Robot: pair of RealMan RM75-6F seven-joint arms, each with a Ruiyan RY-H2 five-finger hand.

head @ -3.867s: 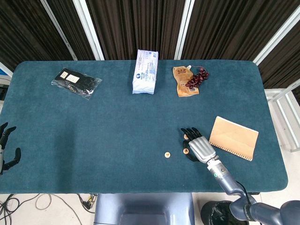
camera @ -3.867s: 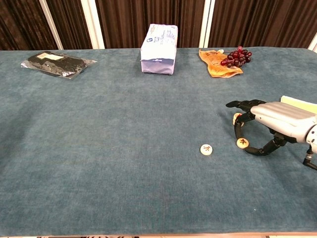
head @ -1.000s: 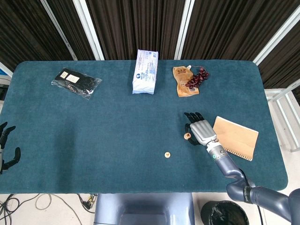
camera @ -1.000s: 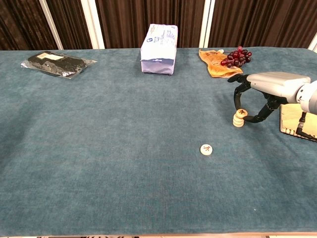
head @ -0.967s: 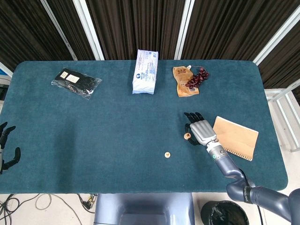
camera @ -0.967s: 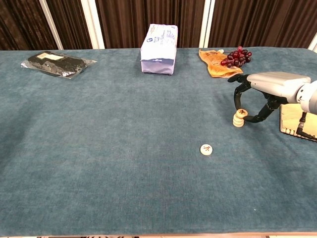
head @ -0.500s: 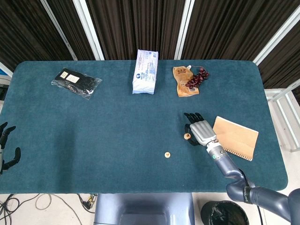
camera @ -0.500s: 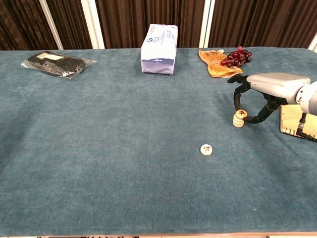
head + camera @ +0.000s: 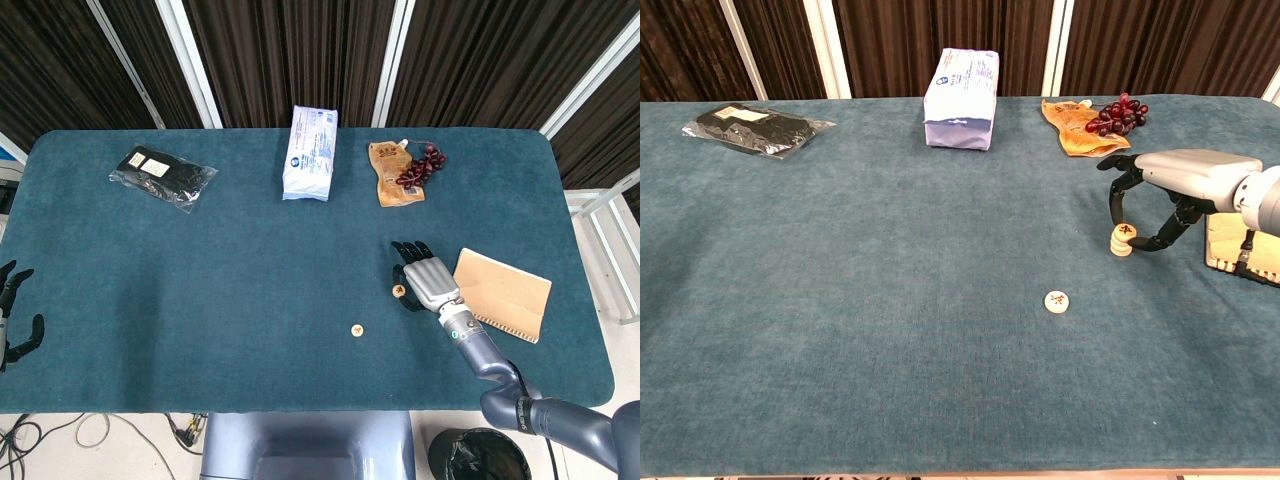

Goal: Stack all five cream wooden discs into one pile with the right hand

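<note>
A short pile of cream wooden discs (image 9: 1122,240) stands right of the table's middle; in the head view the pile (image 9: 398,291) shows only its marked top. One more cream disc (image 9: 1057,301) lies flat alone nearer the front edge, also seen as a single disc (image 9: 356,329) from above. My right hand (image 9: 1170,190) arches over the pile, fingers spread just above and behind it, thumb curved low beside it on the right, and the top disc is pinched between finger and thumb. My left hand (image 9: 12,315) hangs off the table's left edge, fingers apart and empty.
A tan notebook (image 9: 499,293) lies just right of the right hand. At the back are a white packet (image 9: 962,85), an orange pouch (image 9: 1072,128) with dark grapes (image 9: 1118,113), and a black bag (image 9: 752,128) at the far left.
The top disc has come over the pile, a little off-centre and still held. The right hand's fingers have moved slightly up and toward the back with it. The lone disc and the left hand have not moved.
</note>
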